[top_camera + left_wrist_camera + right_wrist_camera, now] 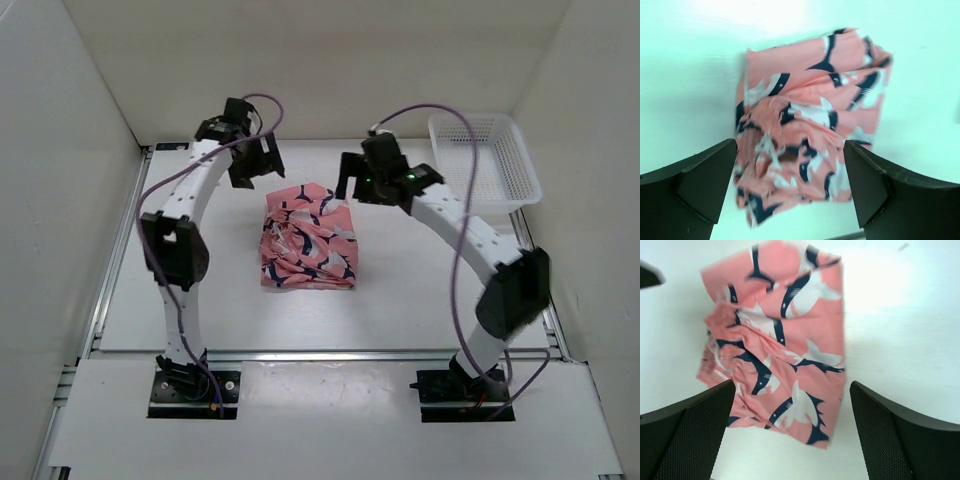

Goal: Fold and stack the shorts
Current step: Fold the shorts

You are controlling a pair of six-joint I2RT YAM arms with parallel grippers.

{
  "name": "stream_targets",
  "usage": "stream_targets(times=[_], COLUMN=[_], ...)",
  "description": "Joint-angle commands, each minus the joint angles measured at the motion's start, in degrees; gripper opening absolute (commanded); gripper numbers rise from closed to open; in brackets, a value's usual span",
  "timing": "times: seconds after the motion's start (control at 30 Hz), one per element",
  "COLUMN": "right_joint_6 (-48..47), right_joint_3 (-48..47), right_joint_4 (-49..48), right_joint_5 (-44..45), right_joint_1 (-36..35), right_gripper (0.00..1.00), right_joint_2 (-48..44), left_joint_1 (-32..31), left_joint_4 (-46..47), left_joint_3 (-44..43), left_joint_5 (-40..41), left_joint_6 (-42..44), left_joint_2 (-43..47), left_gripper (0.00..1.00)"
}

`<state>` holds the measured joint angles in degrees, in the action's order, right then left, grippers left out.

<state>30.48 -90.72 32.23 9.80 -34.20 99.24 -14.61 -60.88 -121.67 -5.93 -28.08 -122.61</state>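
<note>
The salmon-pink shorts (308, 238) with navy and white whale shapes lie folded in a rumpled bundle on the white table, between the two arms. My left gripper (250, 165) hovers above and to the far left of the bundle, open and empty. In the left wrist view the shorts (810, 120) show below, between the spread fingers (705, 182). My right gripper (352, 180) hovers above the far right of the bundle, open and empty. In the right wrist view the shorts (777, 340) lie below its fingers (890, 432).
A white plastic mesh basket (486, 160) stands at the back right corner of the table. White walls enclose the table on the left, back and right. A metal rail (320, 354) runs along the near edge.
</note>
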Motion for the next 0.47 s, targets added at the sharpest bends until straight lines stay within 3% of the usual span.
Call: stream_targets(times=[0.0,0.07,0.27,0.37,0.43], right_joint_6=[-0.95,-0.42,-0.42,-1.55,-1.56], right_joint_3=[0.97,3.25,14.85,21.0,23.38], right_joint_4=[6.87,8.89,14.96,16.11,16.11], right_joint_5=[8.38,11.01,15.85,17.18,17.88], right_joint_1=[2.99,4.57,12.3,13.97,14.5], right_gripper=[1.0,1.0,1.0,0.94,0.95], right_joint_2=[-11.24,-15.29,-31.88,-37.78,-41.21], left_joint_1=[2.21,2.22,2.22,2.22,2.22], left_joint_4=[-2.05,-2.05,5.33,5.86,5.86], left_joint_3=[1.95,5.19,28.3,37.97,42.9], left_joint_5=[1.53,3.72,8.65,10.14,11.03], left_joint_6=[1.79,1.8,1.8,0.48,-0.83], left_joint_2=[18.16,27.45,53.64,61.41,67.57], left_gripper=[0.99,0.99,0.99,0.99,0.99])
